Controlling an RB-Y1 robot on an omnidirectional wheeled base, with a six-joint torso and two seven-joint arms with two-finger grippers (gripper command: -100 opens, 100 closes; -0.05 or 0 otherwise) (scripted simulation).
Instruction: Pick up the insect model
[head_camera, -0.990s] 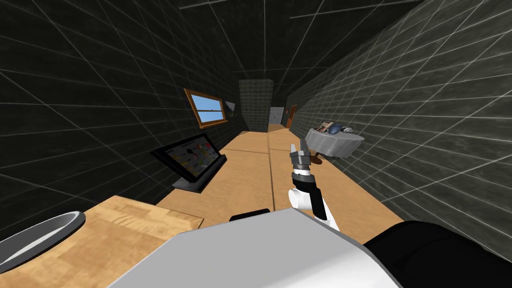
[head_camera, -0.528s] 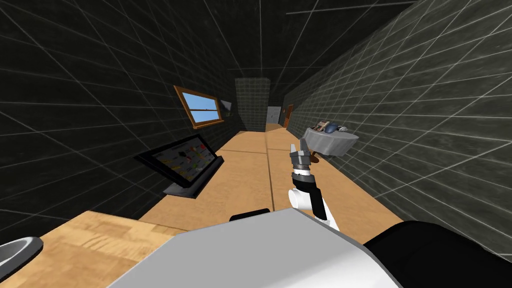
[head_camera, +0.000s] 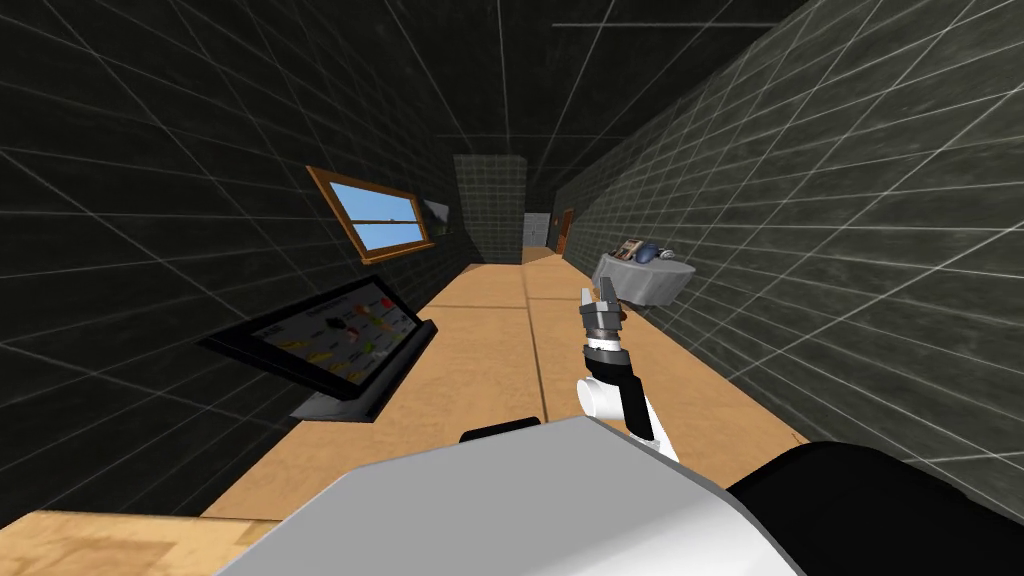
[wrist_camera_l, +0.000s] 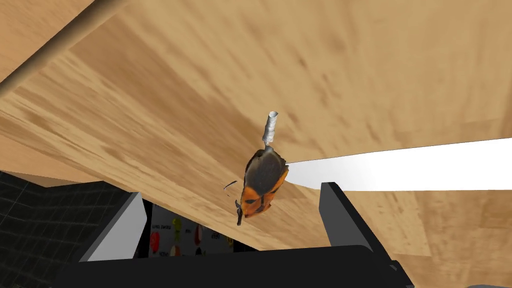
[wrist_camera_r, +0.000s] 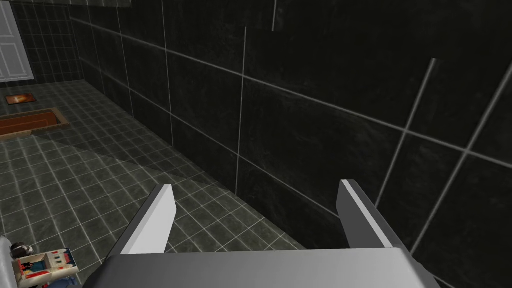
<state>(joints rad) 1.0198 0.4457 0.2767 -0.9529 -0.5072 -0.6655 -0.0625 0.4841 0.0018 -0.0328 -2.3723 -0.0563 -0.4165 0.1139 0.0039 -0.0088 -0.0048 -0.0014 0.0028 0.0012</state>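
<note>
An orange and dark insect model (wrist_camera_l: 264, 182) with a small light grey peg at one end shows between the fingers of my left gripper (wrist_camera_l: 232, 190). The fingers stand wide apart and neither touches it. A wooden table top lies behind it, and I cannot tell whether the insect rests on something. My right gripper (head_camera: 598, 295) is raised in front of my chest, in the middle of the corridor. Its fingers are open with nothing between them, which the right wrist view (wrist_camera_r: 257, 185) confirms.
A black tilted display (head_camera: 320, 345) with coloured items stands on the floor by the left wall, under a window (head_camera: 375, 212). A round cloth-covered table (head_camera: 645, 278) with small things stands by the right wall. Dark tiled walls line a long wooden floor (head_camera: 500, 350). A wooden top (head_camera: 90, 540) shows at the lower left.
My whole view has shifted as I move: the display and window slid left, and the wooden top dropped to the corner and its grey bowl slid out of view. My right arm kept its pose.
</note>
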